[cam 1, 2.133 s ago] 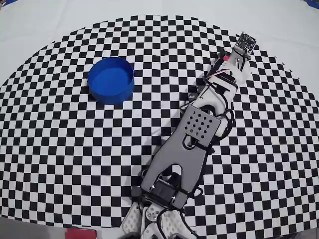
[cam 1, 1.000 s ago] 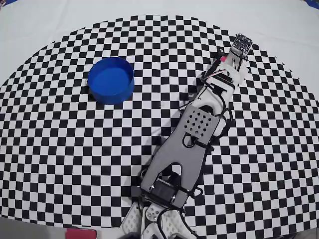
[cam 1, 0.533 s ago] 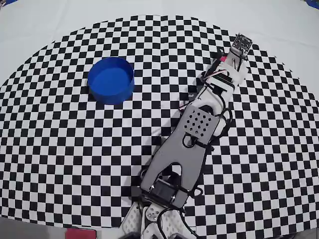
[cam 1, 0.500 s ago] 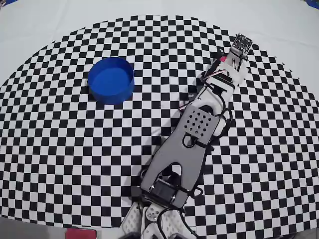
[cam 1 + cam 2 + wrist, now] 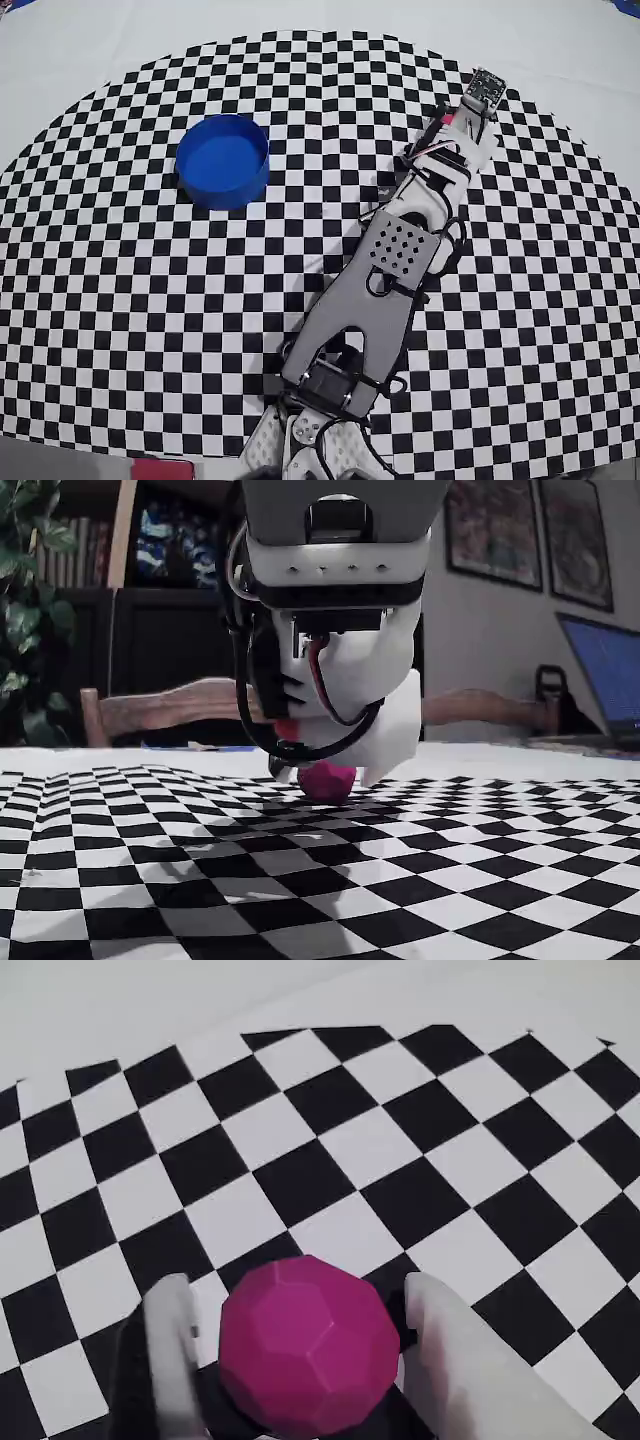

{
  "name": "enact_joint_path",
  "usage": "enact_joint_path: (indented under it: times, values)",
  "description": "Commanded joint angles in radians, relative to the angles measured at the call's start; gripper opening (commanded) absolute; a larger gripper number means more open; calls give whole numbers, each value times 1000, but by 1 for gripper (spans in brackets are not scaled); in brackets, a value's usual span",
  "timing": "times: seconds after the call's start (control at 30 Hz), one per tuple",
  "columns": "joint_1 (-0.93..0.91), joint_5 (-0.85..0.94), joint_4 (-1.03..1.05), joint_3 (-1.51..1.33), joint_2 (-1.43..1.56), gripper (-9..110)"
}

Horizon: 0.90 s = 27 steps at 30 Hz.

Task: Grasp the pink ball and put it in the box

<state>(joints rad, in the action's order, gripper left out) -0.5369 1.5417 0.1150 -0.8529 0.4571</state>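
In the wrist view the pink ball [image 5: 308, 1350], faceted and magenta, rests on the checkered cloth between my two white fingers. My gripper [image 5: 295, 1305] is open around it. The right finger [image 5: 440, 1350] sits almost against the ball, and a thin gap shows beside the left finger [image 5: 172, 1345]. The fixed view has the ball [image 5: 328, 781] on the cloth under the gripper [image 5: 327, 773]. From overhead the gripper [image 5: 481, 97] is at the far right and hides the ball. The box [image 5: 222, 160], a round blue tub, stands far to the left.
The arm [image 5: 390, 260] stretches diagonally from its base [image 5: 310, 440] at the bottom edge. The checkered cloth [image 5: 150, 300] ends just beyond the gripper, with plain white table [image 5: 560, 50] behind. A laptop [image 5: 610, 670] stands at the right in the fixed view.
Since two seconds ago the gripper head has shifted slightly left in the overhead view. Over the last second it has hardly moved. The box stays put.
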Motion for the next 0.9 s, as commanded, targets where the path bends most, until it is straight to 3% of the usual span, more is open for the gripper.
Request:
enact_joint_path:
  times: [0.0,0.87]
  values:
    - [-3,6,3,43,9,0]
    - [-8,6,40,-14,137,0]
